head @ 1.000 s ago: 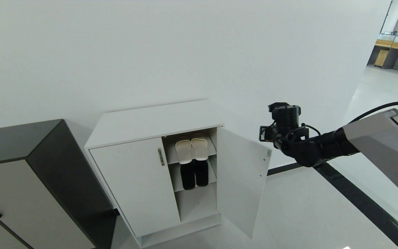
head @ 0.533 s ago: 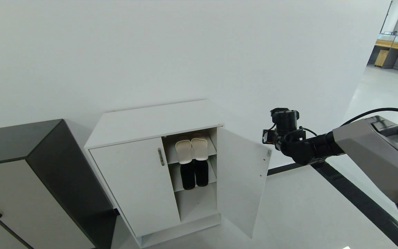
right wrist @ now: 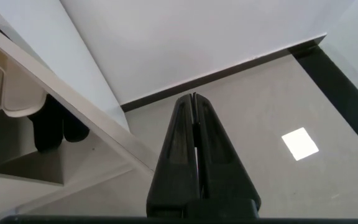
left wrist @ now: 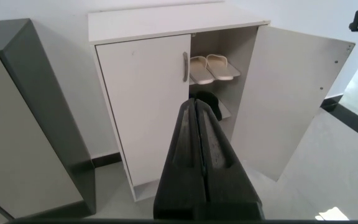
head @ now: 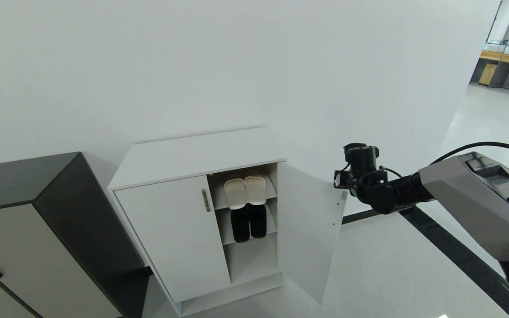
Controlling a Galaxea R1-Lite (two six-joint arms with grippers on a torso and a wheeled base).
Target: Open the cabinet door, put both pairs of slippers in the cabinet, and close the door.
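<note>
My right pincer [right wrist: 193,102], clenched on nothing, hangs just beside the open white wooden cabinet door [head: 307,225], which lies at eight o'clock with its free edge running twelve-to-six. The white slippers [head: 245,190] and black slippers [head: 248,223] sit shelved inside.

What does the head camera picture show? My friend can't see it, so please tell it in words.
A white cabinet stands with its right door swung open, white slippers on one shelf and black slippers on the shelf below. The right arm's tool is close beside the door's top outer corner. A dark cabinet stands to the left.
</note>
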